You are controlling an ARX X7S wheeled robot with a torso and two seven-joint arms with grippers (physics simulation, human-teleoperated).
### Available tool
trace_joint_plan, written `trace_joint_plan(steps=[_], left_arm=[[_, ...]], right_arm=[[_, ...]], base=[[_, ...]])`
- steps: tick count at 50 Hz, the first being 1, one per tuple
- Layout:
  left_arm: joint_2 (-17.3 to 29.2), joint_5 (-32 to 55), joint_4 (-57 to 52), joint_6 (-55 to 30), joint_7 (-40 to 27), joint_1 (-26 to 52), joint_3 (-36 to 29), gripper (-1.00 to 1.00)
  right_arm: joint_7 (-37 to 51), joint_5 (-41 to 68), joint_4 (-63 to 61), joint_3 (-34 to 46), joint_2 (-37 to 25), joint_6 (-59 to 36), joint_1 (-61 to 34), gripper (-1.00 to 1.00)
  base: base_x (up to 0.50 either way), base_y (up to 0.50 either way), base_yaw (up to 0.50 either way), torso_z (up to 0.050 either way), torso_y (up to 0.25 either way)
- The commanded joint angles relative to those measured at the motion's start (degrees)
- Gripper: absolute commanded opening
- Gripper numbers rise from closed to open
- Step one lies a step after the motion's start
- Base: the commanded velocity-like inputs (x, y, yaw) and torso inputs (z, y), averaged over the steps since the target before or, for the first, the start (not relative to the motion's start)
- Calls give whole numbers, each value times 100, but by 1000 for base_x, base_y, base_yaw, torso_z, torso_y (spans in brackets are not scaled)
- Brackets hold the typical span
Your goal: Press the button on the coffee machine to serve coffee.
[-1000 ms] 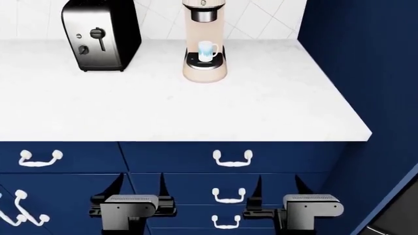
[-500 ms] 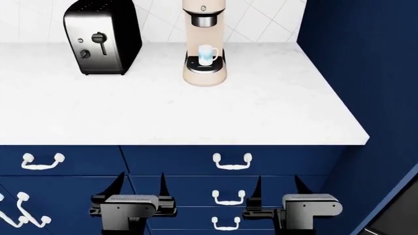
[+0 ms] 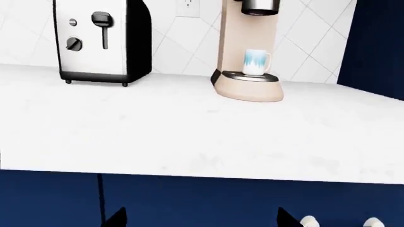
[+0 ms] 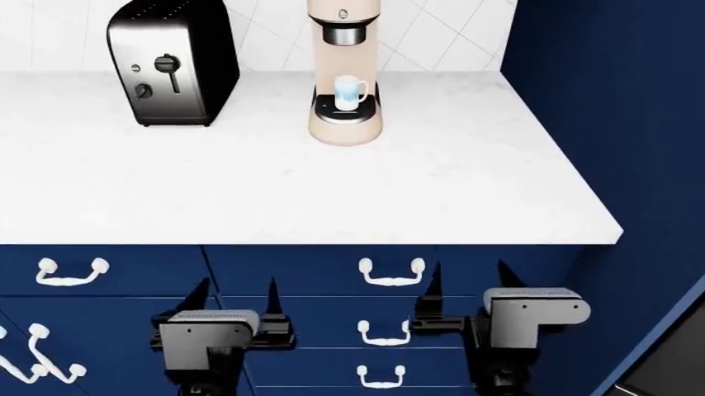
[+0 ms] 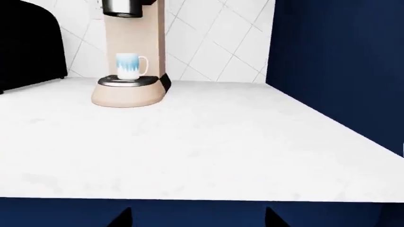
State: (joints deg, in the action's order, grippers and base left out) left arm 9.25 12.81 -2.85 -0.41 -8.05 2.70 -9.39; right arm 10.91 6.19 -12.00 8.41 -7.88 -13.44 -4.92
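Note:
The tall beige coffee machine (image 4: 345, 70) stands at the back of the white counter, with a black spout collar and a white-and-blue mug (image 4: 349, 91) on its round black drip tray. It also shows in the left wrist view (image 3: 247, 52) and the right wrist view (image 5: 134, 52). A small round button (image 4: 343, 11) sits on its upper front. My left gripper (image 4: 234, 299) and right gripper (image 4: 468, 282) are both open and empty, low in front of the blue drawers, below the counter's edge and far from the machine.
A black-and-chrome toaster (image 4: 173, 62) stands at the back left of the counter (image 4: 330, 198). A tall blue cabinet wall (image 4: 617, 124) bounds the counter on the right. Blue drawers with white handles (image 4: 392, 271) face the grippers.
Both grippers have risen a little in front of the drawers, the right one more. The head view had tilted slightly up before that and is now still.

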Motion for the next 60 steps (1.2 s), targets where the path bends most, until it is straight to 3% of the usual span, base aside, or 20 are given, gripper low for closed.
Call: trace_joint_plan(steps=[1,2,10,26,28,35,46,60], left_arm=[[6,787,-3766,-3988,1156,551,494,100],[8,771,-3692,-4525,1162,514,504,100],[50,754,-3766,-4550,1076,645,482,100],[83,1777,-4091,-6154,694,2072,1613,100],[-80,2051,-3910,-6688,584,2318,1842,100],[243,1841,-3586,-6776,449,3074,1729,100],[38,1150,-2894,-6527,-191,3512,1019,100],[203,1143,-3202,-6350,-200,3325,905,100]], right_arm=[[-1033,-343,-2936,-710,608,-4006,-1281,100],[-1036,-341,-2865,-662,567,-3885,-1226,100],[-906,-137,-2891,-771,517,-3918,-1247,100],[-909,203,-3122,-1095,256,-5093,-2570,100],[-893,192,-3083,-1082,194,-5171,-2726,100],[-947,264,-2919,-1034,27,-5654,-3283,100],[-904,242,-2843,-1014,-130,-5666,-3364,100],[-926,342,-2864,-1129,-120,-5532,-3146,100]], base=[[0,0,0,0,0],[0,0,0,0,0],[0,0,0,0,0],[0,0,0,0,0],[0,0,0,0,0],[0,0,0,0,0],[0,0,0,0,0],[180,2,0,0,0]])
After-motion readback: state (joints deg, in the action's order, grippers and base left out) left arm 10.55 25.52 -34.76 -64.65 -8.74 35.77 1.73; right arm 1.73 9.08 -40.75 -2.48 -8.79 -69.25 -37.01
